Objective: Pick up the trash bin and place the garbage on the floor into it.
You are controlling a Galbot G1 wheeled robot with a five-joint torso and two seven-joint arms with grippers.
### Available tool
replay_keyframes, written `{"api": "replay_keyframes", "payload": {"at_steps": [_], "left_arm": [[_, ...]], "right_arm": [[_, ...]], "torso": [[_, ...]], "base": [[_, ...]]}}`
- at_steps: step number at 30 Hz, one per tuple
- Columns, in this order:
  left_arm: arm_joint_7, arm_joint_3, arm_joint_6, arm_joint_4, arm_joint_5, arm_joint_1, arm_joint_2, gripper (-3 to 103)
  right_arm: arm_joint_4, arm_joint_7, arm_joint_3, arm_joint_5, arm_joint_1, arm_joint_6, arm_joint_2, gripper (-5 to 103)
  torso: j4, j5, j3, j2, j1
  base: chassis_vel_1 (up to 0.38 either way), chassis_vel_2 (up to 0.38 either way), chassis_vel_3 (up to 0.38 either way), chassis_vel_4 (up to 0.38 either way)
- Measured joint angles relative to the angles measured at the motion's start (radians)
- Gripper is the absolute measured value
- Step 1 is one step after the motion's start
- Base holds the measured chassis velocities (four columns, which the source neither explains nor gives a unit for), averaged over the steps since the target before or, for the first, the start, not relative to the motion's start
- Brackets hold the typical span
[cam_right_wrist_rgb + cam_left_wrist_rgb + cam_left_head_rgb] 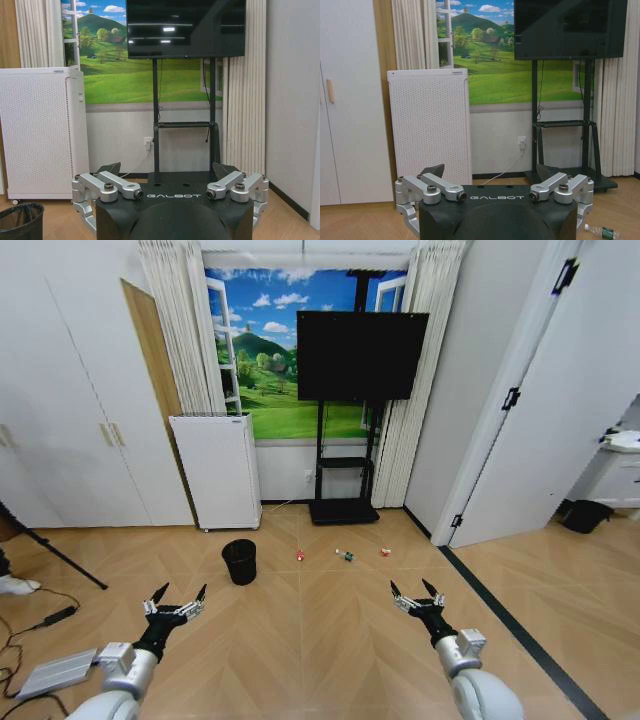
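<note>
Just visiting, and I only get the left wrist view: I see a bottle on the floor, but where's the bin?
Observer: The bin stands upright on the floor, ahead of the left gripper, nearer than the white appliance.
Operator: Any litter besides the bottle?
Observer: A red can left of the bottle, a scrap right of it.
Operator: And the other arm?
Observer: The right gripper hovers open and empty over the floor.

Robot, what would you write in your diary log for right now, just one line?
left pincer: open, raised, empty | right pincer: open, raised, empty | small black mesh trash bin: upright on herringbone wood floor | garbage: three pieces on floor beside bin
</note>
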Motion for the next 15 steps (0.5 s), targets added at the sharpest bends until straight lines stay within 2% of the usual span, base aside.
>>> {"api": "replay_keyframes", "payload": {"at_steps": [15], "left_arm": [[0.013, -0.005, -0.008, 0.013, -0.006, -0.001, -0.007, 100]], "right_arm": [[0.021, -0.006, -0.009, -0.018, -0.008, 0.002, 0.003, 100]], "torso": [[-0.0001, -0.0003, 0.000, 0.000, 0.001]], "base": [[-0.231, 0.232, 0.230, -0.230]]}}
